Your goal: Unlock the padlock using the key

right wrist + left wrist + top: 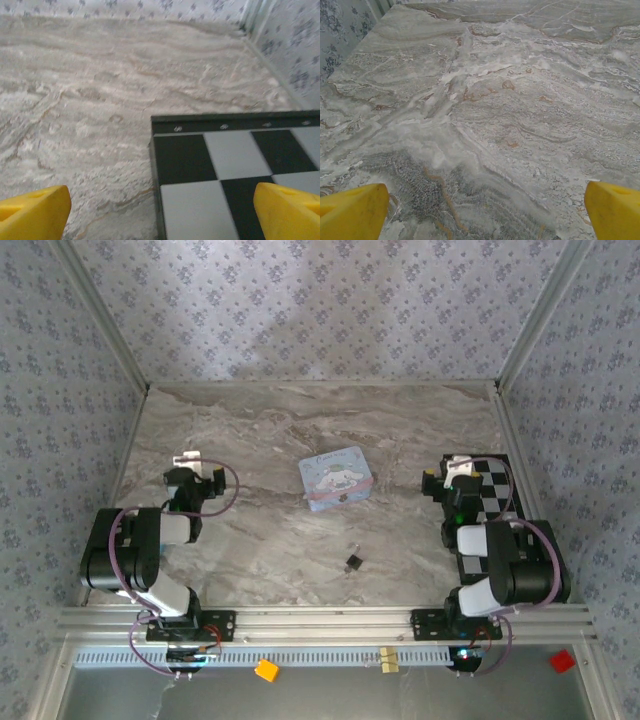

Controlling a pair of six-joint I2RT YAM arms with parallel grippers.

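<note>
Padlock (354,561): a tiny dark squarish body lying on the table (250,430), in the near middle between the two arms. Its metal loop is too small to make out from the top view.
Key (352,545): possibly the thin pale speck just beyond the padlock. It is too small to be sure, or to tell whether the two touch.
Case (337,479): light blue with a cartoon print, lying flat and slightly askew at the table's middle, beyond the padlock and apart from it.
Left arm (150,540): folded at the left side, wrist pointing toward the far wall, well apart from the padlock.
Left jaws: wide apart and holding nothing. The yellow fingertips (352,212) sit in the bottom corners of the left wrist view, cut off by the frame, with bare marble between them.
Right arm (505,565): folded at the right side, over the checkerboard (210,165).
Right jaws: wide apart and holding nothing. The yellow fingertips (287,210) are cropped at the bottom corners, above marble on one side and the board on the other.
Checkerboard: black and grey squares with a dark rim, lying along the table's right edge. The arm partly hides it from above, and its near part is cut off in the wrist view.
Front rail: a small orange block (266,669) and a red piece (562,661) sit below the table edge.
</note>
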